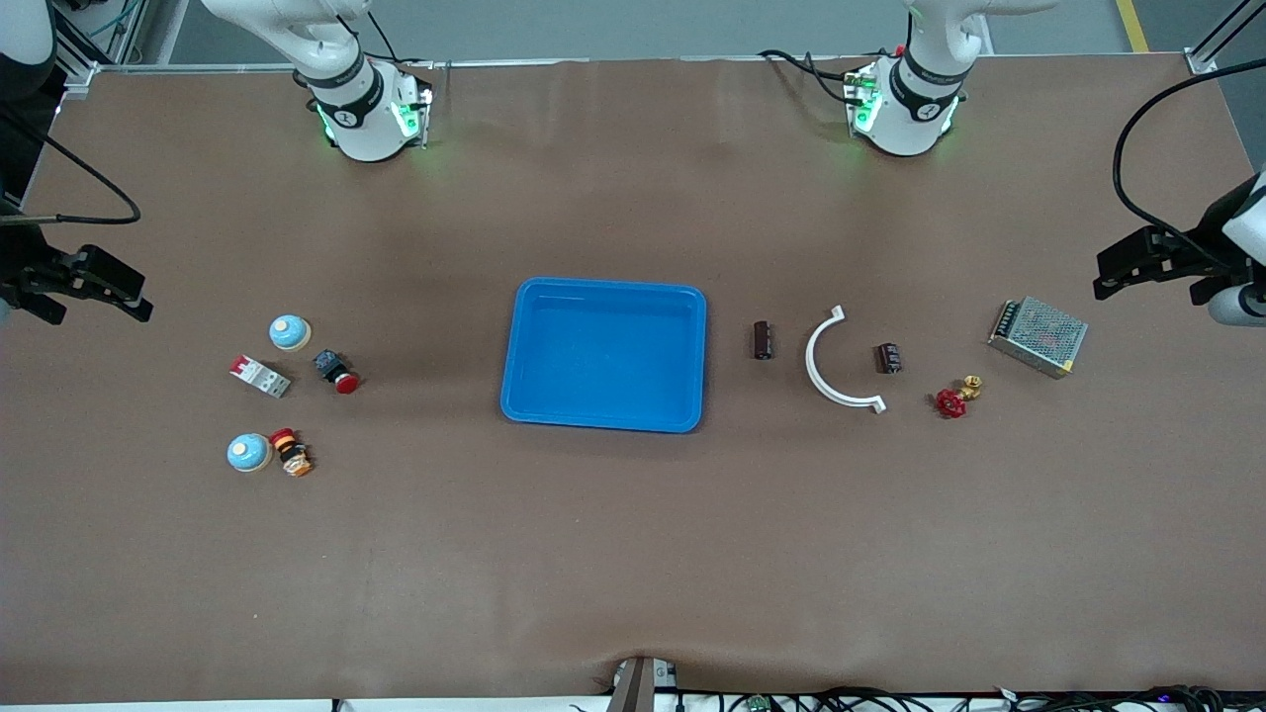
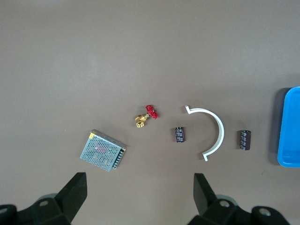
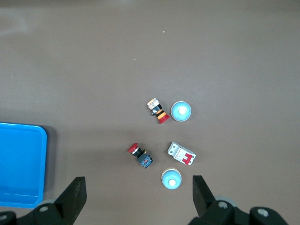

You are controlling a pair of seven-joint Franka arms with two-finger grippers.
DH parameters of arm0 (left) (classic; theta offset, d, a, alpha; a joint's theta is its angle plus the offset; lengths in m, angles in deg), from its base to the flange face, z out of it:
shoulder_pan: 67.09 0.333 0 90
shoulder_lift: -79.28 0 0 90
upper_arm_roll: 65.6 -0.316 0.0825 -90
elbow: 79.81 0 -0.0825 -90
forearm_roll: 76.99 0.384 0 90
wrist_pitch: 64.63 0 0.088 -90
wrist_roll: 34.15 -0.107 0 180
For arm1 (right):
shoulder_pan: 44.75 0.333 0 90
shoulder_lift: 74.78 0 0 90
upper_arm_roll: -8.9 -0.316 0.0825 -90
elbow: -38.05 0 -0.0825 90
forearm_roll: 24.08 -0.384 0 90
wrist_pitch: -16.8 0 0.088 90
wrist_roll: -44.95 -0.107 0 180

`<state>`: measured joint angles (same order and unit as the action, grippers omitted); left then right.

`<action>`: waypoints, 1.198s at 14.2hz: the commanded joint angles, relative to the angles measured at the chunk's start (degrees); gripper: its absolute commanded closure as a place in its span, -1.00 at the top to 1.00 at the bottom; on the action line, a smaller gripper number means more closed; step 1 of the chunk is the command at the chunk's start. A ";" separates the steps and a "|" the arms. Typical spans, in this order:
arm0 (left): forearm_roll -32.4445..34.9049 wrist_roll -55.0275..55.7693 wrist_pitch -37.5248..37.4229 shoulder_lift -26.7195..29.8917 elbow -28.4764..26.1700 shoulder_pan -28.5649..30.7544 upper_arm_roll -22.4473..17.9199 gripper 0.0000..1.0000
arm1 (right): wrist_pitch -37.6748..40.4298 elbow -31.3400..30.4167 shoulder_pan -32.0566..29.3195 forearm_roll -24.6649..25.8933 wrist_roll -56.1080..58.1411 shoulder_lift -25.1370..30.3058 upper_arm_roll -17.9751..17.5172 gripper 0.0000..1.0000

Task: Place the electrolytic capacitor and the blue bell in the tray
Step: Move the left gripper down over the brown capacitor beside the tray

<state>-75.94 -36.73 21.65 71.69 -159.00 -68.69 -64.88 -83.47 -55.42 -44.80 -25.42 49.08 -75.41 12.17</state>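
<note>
1. The tray [image 1: 603,354] sits empty at the middle of the counter [image 1: 633,554].
2. Two electrolytic capacitors lie toward the left arm's end: one capacitor [image 1: 763,339] just beside the tray, the other capacitor [image 1: 888,358] past a white curved clip [image 1: 837,360]. Each looks small, light and rigid; lying on its side it may roll, so a pinch across the barrel suits it.
3. Two blue bells sit toward the right arm's end: one bell [image 1: 290,332], and a second bell [image 1: 248,453] nearer the front camera, touching a red-capped switch [image 1: 290,452]. The domes look smooth and slippery; gripping low at the base seems safest.
4. The left gripper [image 2: 140,187] hangs released, jaws wide, high above the counter.
5. The right gripper [image 3: 139,190] hovers likewise released, above the bells, holding nothing.
</note>
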 commanded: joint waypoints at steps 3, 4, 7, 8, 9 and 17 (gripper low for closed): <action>0.80 -0.32 0.46 0.38 0.09 -0.42 0.42 1.00 | 0.60 1.44 -0.83 0.11 -0.18 -0.60 -0.54 1.00; 0.54 -0.32 0.46 0.03 0.09 -0.51 0.51 1.00 | 0.68 1.44 -0.83 0.11 -0.18 -0.69 -0.54 1.00; 1.14 5.71 0.81 -1.02 -0.26 -1.47 0.77 1.00 | 0.60 1.35 -0.83 0.11 -0.18 -0.78 -0.54 1.00; 0.80 7.84 0.99 -1.20 -0.18 -1.74 0.77 1.00 | 0.68 1.44 -0.83 0.11 -0.18 -0.86 -0.54 1.00; 0.10 8.73 1.16 -1.38 -0.44 -1.31 0.77 1.00 | 0.69 1.44 -0.83 0.11 -0.18 -0.87 -0.54 1.00; -5.09 15.77 4.68 -2.61 -5.79 -0.60 0.77 1.00 | 0.60 1.44 -0.92 0.20 -0.18 -0.95 -0.54 1.00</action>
<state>-80.49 -22.37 25.22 68.29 -162.30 -69.20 -64.29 -83.46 -55.41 -44.81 -25.42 49.08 -75.53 12.18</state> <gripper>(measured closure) 0.000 0.000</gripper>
